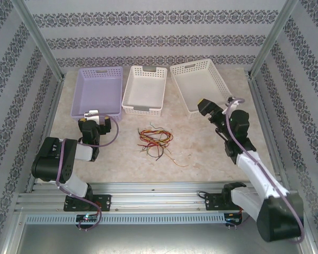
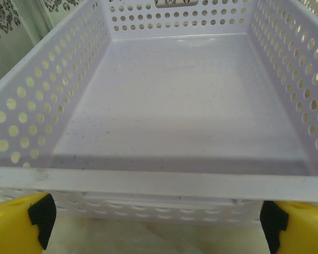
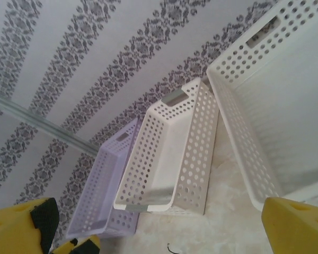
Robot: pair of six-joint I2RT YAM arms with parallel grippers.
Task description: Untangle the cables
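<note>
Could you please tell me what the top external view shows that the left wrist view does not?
Top external adds the tangled cables on the table, two white baskets and the right gripper. Left wrist adds a close look at the purple basket's bare floor and perforated walls. Both share the purple basket and the open left gripper.

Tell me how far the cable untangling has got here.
Done: nothing; the thin red, yellow and black cables lie in one knotted heap on the marbled table. In hand: nothing; the left gripper and right gripper are open, away from the heap. Left: all the separating.
</note>
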